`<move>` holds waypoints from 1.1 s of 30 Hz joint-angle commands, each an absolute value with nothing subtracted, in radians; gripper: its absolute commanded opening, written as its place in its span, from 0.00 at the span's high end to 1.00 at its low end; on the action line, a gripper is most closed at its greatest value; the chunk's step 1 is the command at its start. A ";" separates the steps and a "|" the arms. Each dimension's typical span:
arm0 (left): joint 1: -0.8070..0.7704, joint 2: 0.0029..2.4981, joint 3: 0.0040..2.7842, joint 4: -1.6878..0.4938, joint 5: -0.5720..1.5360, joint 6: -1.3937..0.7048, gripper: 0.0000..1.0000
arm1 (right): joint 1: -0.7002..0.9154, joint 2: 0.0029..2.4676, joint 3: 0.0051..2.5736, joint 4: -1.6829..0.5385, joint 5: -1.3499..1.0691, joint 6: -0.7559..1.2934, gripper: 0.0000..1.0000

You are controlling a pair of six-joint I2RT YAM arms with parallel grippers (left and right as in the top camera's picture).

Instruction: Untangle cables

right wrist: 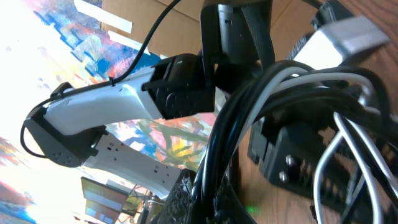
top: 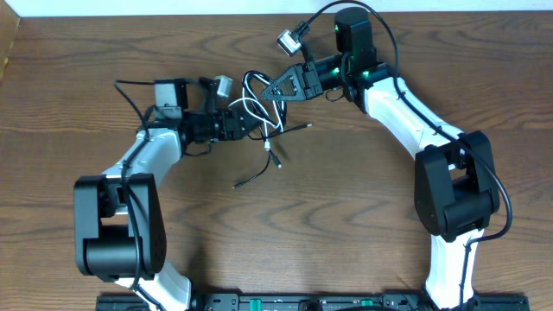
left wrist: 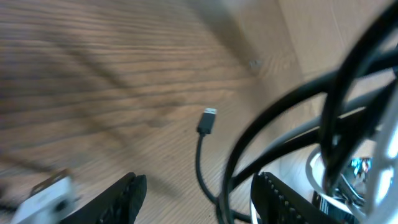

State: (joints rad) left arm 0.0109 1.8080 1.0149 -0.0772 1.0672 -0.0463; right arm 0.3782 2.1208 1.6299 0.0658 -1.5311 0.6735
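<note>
The cables [top: 263, 105] sit as one knot near the middle of the table [top: 346, 216], strung between the two arms, with the white cable [top: 253, 86] looping on the far side and two loose tails [top: 259, 168] trailing down toward the robot's base. The right gripper [top: 275, 89] is closed. Its wrist view shows strands of black cable [right wrist: 217, 143] rising out of the pinch by the ribbed pad [right wrist: 183, 196], so it looks clamped on that cord, though the contact sits at the frame's bottom edge and cannot be read cleanly. Holding there serves as an anchor: it lifts one side of the knot off the wood so the loops hang apart instead of lying flat on one another. The left gripper [top: 252, 128] faces it from the opposite side with its fingers [left wrist: 124, 199] about half open. A thin black strand runs through the gap between them without being pinched, and its small plug [left wrist: 208, 119] hangs in the air just beyond. That open stance suits choosing a strand. The likely next move is to close on the one in the gap and draw it away from the anchored side, though the thin cord could slip out as the jaws come together.
</note>
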 commanded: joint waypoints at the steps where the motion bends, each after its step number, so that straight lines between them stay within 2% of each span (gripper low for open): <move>1: -0.015 1.790 1.018 -0.073 1.060 0.008 0.41 | 0.384 2.125 1.634 0.068 -1.562 0.680 0.99; 3: -0.022 1.790 1.018 -0.067 1.060 0.007 0.44 | 0.389 2.125 1.634 0.068 -1.562 0.680 0.99; 4: -0.023 1.790 1.018 -0.066 1.050 0.007 0.52 | 0.392 2.125 1.634 0.068 -1.562 0.680 0.99; 6: -0.023 1.790 1.018 -0.068 0.963 0.006 0.80 | 0.397 2.125 1.634 0.068 -1.562 0.680 0.99; 8: -0.023 1.790 1.018 -0.069 0.903 0.003 0.85 | 0.400 2.125 1.634 0.068 -1.562 0.680 0.99; 11: -0.023 1.790 1.018 -0.070 0.881 0.003 0.85 | 0.402 2.125 1.634 0.068 -1.562 0.680 0.99; 13: -0.023 1.790 1.018 -0.070 0.881 0.000 0.67 | 0.403 2.125 1.634 0.068 -1.562 0.680 0.99; 16: -0.025 1.790 1.018 -0.070 0.884 -0.005 0.62 | 0.405 2.125 1.634 0.068 -1.562 0.680 0.99; 19: -0.025 1.790 1.018 -0.064 0.928 -0.004 0.52 | 0.408 2.125 1.634 0.068 -1.562 0.680 0.99; 32: -0.069 1.792 1.018 -0.041 0.917 0.007 0.53 | 0.439 2.125 1.634 0.068 -1.562 0.702 0.99; 33: -0.069 1.792 1.018 -0.041 0.910 0.007 0.57 | 0.440 2.125 1.634 0.068 -1.562 0.702 0.99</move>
